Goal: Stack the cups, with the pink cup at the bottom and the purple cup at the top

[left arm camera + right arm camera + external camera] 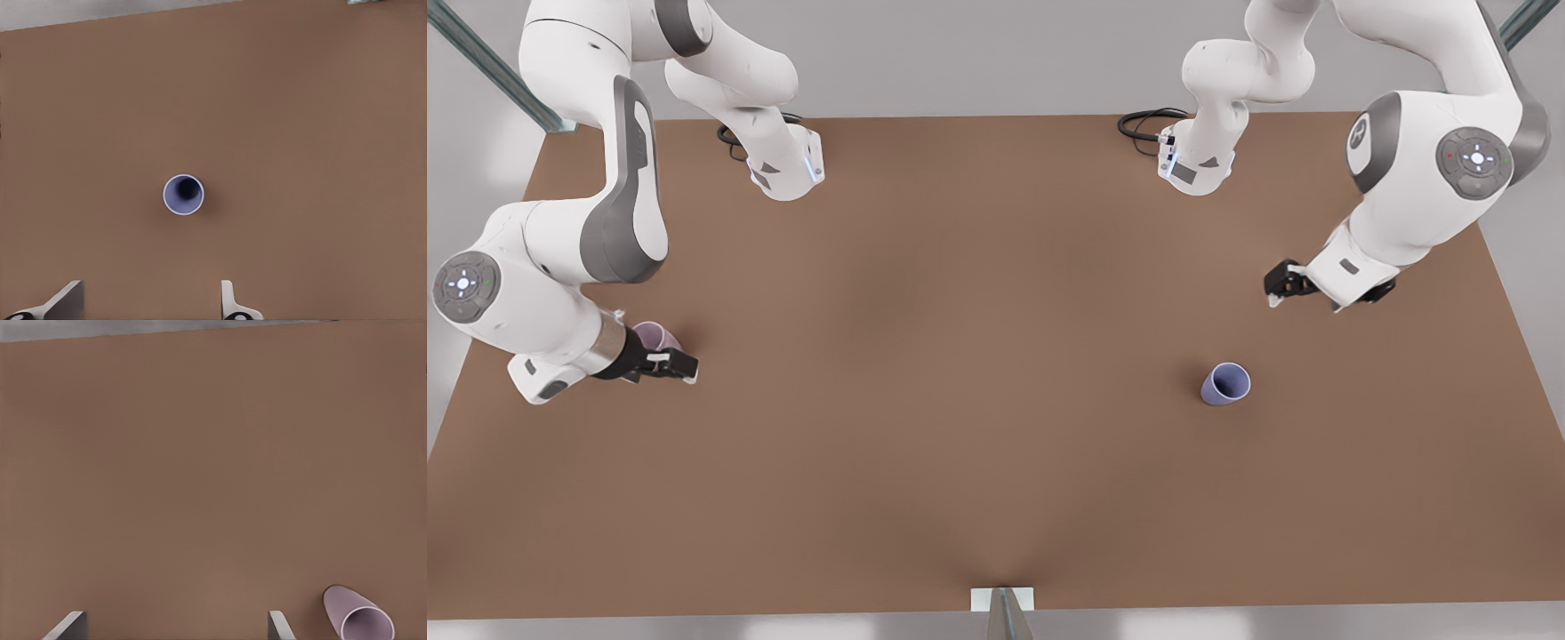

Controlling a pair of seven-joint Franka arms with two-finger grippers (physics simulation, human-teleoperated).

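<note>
The purple cup [1225, 383] stands mouth up on the brown table [978, 356], toward the front view's right. My left gripper [1279, 286] hovers above and behind it, well apart. In the left wrist view the purple cup [183, 194] lies ahead of the open left gripper [147, 308], with nothing between its fingers. The pink cup [656, 336] sits at the front view's left, partly hidden by my right arm's wrist. My right gripper [683, 366] hangs just beside it. In the right wrist view the pink cup [359, 621] lies off to one side of the open right gripper [173, 629].
Both arm bases [787, 169] [1196, 164] stand at the table's far edge, each with a black cable [1143, 123]. A small white bracket [1002, 600] sits at the near edge. Bare brown tabletop spans the wide middle between the two cups.
</note>
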